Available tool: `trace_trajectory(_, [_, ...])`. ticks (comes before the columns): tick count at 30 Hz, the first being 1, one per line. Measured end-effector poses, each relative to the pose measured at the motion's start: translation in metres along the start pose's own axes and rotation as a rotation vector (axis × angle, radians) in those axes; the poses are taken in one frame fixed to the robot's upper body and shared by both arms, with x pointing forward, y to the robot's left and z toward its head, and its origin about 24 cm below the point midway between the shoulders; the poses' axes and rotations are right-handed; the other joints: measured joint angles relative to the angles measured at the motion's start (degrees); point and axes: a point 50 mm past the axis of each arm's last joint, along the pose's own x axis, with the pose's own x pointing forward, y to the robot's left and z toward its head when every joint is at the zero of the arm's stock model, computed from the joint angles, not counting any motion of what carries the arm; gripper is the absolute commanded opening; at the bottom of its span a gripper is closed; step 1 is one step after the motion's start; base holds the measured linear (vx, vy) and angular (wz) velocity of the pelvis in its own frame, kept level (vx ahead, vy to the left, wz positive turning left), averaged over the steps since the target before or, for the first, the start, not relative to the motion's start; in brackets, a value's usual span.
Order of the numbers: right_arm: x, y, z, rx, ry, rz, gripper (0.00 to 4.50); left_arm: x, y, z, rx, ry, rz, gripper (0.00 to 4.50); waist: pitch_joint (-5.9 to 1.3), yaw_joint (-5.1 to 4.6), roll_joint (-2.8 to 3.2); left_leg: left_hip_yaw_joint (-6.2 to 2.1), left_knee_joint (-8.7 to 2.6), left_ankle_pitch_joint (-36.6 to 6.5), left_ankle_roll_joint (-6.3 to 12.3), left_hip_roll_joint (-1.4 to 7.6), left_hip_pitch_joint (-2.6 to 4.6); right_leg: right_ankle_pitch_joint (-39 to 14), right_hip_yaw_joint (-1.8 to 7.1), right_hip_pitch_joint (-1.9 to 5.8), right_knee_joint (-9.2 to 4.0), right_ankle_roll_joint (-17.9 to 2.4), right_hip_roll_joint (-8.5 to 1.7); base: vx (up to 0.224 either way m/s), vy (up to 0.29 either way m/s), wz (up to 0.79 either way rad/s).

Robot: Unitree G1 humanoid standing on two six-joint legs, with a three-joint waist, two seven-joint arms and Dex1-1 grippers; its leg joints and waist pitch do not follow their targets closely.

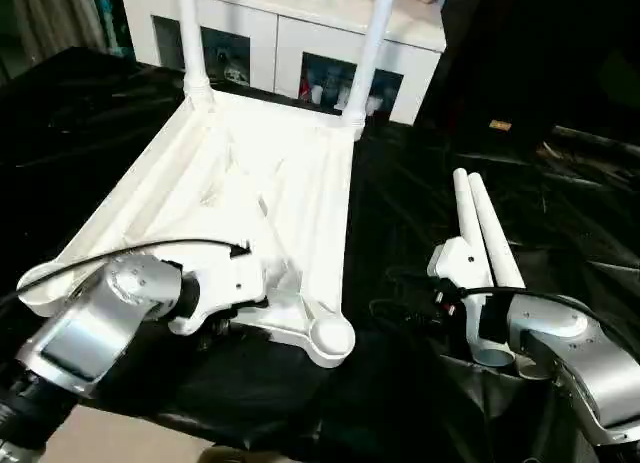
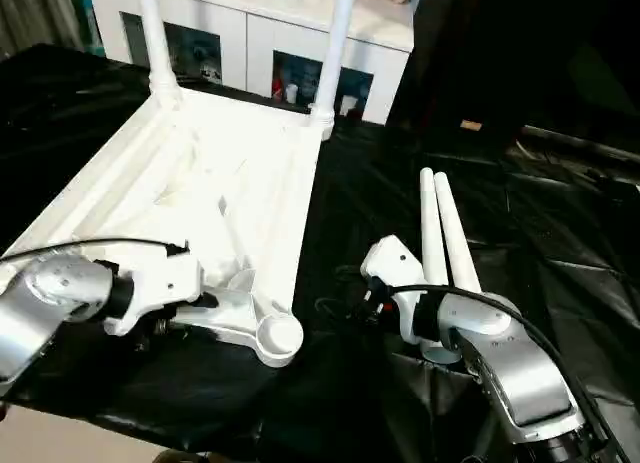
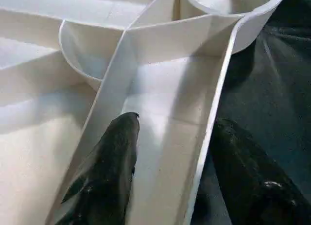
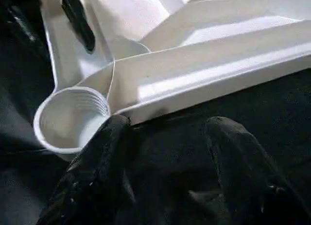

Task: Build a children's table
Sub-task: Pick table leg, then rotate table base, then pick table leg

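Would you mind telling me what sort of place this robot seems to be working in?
Probably an indoor room set up as a test or demo space. A work table draped in black sheeting holds the upturned children's table, and a white cabinet with glass doors stands behind it, holding small items.

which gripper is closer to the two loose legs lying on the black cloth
Right. The right gripper sits beside the loose legs' near ends; the left gripper straddles the tabletop's near rim, across the cloth.
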Motion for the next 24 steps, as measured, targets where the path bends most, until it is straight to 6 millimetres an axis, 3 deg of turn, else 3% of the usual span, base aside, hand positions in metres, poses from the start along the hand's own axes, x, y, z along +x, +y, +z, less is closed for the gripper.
trace_trajectory(9, [-0.005,0.001,-0.003,0.019,-0.009,-0.029,3.80,0.008,0.014,0.025,0.037,-0.142,0.120,3.35,-0.05,0.29,0.12,0.00,0.07,0.00,0.00,0.01,-0.01,0.03,-0.01,0.03,0.03,-0.02,0.00,0.000,0.000,0.00])
trace_trajectory(14, [-0.018,-0.007,0.011,0.039,-0.089,-0.119,4.21,0.007,0.015,0.031,0.036,-0.201,0.130,3.74,-0.10,0.05,0.26,-0.01,0.07,0.00,0.00,0.00,0.03,0.03,0.01,0.00,0.03,-0.01,0.00,0.000,0.000,0.00])
trace_trajectory(16, [-0.022,-0.014,0.015,0.050,-0.116,-0.200,4.27,0.008,0.015,0.036,0.023,-0.252,0.135,3.82,-0.10,0.08,0.26,0.00,0.09,0.00,0.00,0.01,0.01,0.02,0.01,-0.01,0.03,-0.01,0.00,0.000,0.000,0.00])
trace_trajectory(17, [-0.022,-0.020,0.017,0.060,-0.112,-0.279,4.43,0.006,0.015,0.040,0.008,-0.295,0.138,4.07,-0.10,0.01,0.26,0.00,0.10,0.00,0.00,0.00,0.02,0.03,0.01,-0.01,0.04,-0.01,0.00,0.000,0.000,0.00])
trace_trajectory(20, [-0.028,-0.047,0.020,0.086,-0.049,-0.537,4.50,-0.001,0.016,0.054,-0.009,-0.404,0.149,4.18,-0.10,-0.11,0.28,0.01,0.23,0.01,-0.03,-0.01,0.03,0.03,0.06,-0.05,0.18,-0.02,-0.01,0.000,0.000,0.00])
trace_trajectory(24, [-0.034,-0.067,0.009,0.270,0.050,-0.703,4.50,-0.007,0.020,0.056,-0.073,-0.432,0.171,4.44,-0.12,-0.10,0.25,0.01,0.26,0.02,-0.04,-0.02,0.11,0.00,0.09,-0.07,0.41,0.02,0.00,0.000,0.000,0.00])
